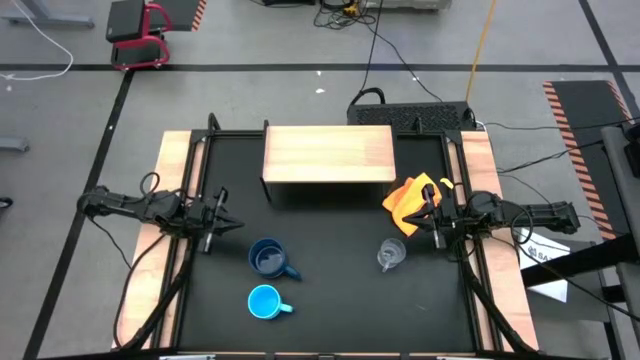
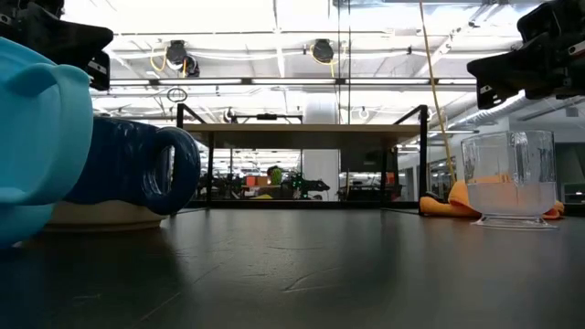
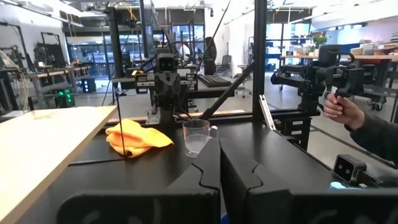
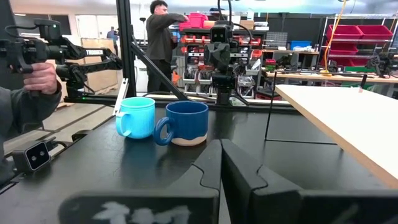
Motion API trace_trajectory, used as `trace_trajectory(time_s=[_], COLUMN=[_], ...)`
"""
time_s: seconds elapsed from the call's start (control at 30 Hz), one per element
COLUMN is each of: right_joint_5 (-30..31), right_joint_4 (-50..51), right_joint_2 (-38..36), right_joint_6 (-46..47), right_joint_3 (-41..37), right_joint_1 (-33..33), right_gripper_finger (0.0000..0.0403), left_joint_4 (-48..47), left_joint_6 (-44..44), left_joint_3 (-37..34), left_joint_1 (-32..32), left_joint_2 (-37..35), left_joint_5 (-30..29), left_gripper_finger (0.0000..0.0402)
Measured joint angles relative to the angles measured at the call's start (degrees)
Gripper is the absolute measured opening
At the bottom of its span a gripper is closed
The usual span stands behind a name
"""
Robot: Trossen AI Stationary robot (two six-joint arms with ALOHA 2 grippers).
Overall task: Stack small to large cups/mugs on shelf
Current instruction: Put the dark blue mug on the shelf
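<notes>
Shelf (image 1: 328,152): low stand, light wood top board, dark sides. Long axis runs left to right across the high view; upper centre of the black table (image 1: 330,310). Nothing rests on its top.

Navy mug (image 1: 267,257): large, dark blue, upright, mouth up. Sits left of centre in the lower half of the high view; handle points toward lower right. The right wrist view adds a pale unglazed band at its base.

Sky-blue mug (image 1: 263,301): mid-sized, upright, just below the navy mug in the high view, the two near but apart. Handle points right.

Glass cup (image 1: 390,254): small, clear, upright, right of centre, well apart from both mugs. The low view shows its vertical ribbing and thick base; handle direction unclear from above.

Orange-yellow cloth (image 1: 412,199): crumpled, by the shelf's right end, above the glass cup.

Left gripper (image 1: 236,225): clenched on nothing, mid-left of the high view, tips pointing right, above the navy mug in the frame.

Right gripper (image 1: 416,228): clenched on nothing, mid-right, tips pointing left, beside the cloth.

Wrist views only: a person's hand (image 3: 341,109) holding a dark handle device beyond the table edge.
</notes>
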State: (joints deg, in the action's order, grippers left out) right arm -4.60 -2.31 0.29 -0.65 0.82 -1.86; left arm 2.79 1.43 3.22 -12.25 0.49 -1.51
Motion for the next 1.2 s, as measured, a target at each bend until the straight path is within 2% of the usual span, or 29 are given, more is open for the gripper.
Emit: trace_trajectory(time_s=[0.4,0.97,1.1,1.2], right_joint_5=[0.02,0.02,0.02,0.02], right_joint_4=[0.10,0.39,0.42,0.42], right_joint_2=[0.00,0.01,0.01,0.01], right_joint_6=[0.44,0.46,0.48,0.48], right_joint_3=[0.01,0.00,0.02,0.02], right_joint_1=[0.01,0.01,-0.01,0.01], right_gripper_finger=[0.0000,0.0000,0.0000,0.0000], left_joint_4=[5.99,7.88,7.74,7.59], left_joint_6=[-0.45,0.10,-1.36,-1.59], left_joint_3=[0.02,0.02,2.09,5.33], left_joint_1=[0.00,0.02,0.01,0.00], left_joint_2=[0.00,0.00,1.24,4.95], left_joint_5=[-3.31,-3.10,-3.45,-3.89], left_gripper_finger=[0.0001,0.0000,0.0000,0.0000])
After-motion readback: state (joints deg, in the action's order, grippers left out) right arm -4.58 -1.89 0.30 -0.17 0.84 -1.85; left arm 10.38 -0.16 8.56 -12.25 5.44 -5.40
